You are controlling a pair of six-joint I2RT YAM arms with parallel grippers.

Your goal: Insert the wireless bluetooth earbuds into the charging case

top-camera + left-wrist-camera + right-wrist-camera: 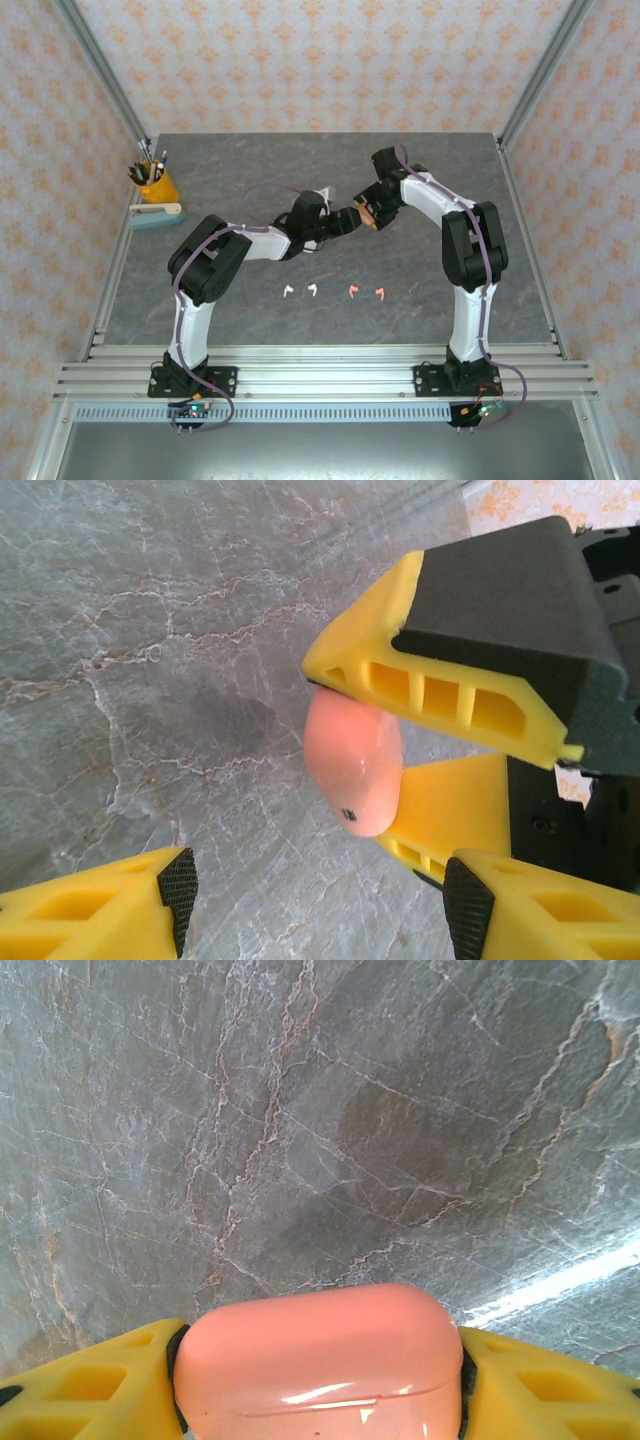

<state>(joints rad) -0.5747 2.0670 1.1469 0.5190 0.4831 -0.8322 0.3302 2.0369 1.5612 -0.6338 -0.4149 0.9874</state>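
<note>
A coral-pink charging case [318,1360], lid closed, sits clamped between the yellow fingers of my right gripper [318,1390], held above the grey marble table [250,160]. In the left wrist view the same case [352,760] hangs just ahead of my left gripper [323,895], which is open with nothing between its black pads [178,885]. From above, both grippers meet mid-table, left [346,221] and right [369,212]. Two white earbuds [288,291] [313,289] and two pink earbuds [352,290] [381,292] lie in a row on the table nearer the arm bases.
A yellow pen cup [155,186] and a teal-and-cream block [157,215] stand at the table's left edge. A small white object [322,193] lies just behind the left wrist. Aluminium posts [105,75] frame the back corners.
</note>
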